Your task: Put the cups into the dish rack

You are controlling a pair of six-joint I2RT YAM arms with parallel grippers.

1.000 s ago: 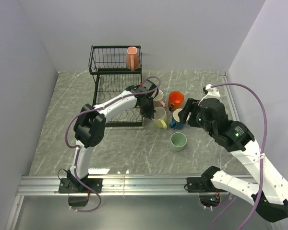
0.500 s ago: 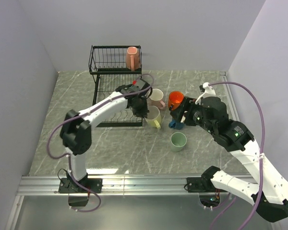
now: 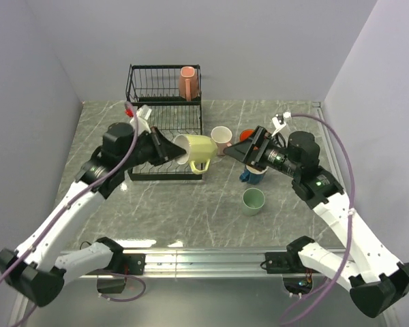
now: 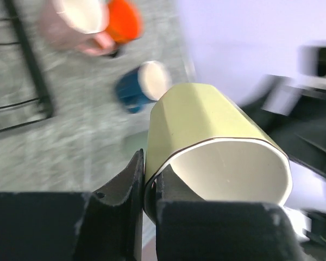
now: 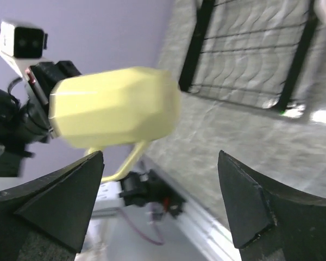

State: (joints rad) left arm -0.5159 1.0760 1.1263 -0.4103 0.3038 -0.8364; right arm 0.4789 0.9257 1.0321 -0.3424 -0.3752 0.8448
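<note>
My left gripper [image 3: 174,148] is shut on the rim of the pale yellow cup [image 3: 198,150] and holds it on its side in the air, in front of the black dish rack [image 3: 162,109]. In the left wrist view one finger [image 4: 131,176] is outside and one inside the yellow cup [image 4: 206,122]. My right gripper [image 3: 237,153] is open and empty, facing the yellow cup [image 5: 117,109] from the right. One pink cup [image 3: 187,82] stands in the rack's upper basket. Another pink cup [image 3: 221,138], the orange cup [image 3: 246,135], the blue cup [image 3: 251,177] and the pale green cup [image 3: 253,201] stand on the table.
The rack's lower tray [image 5: 250,54] lies behind the raised cup. The cups on the table cluster just right of the rack, below my right gripper. Grey walls close in both sides; a metal rail [image 3: 204,259] runs along the near edge.
My left arm has pulled back and lifted the yellow cup off the table, turning it on its side. My right gripper has risen off the blue cup and swung left toward the yellow cup.
</note>
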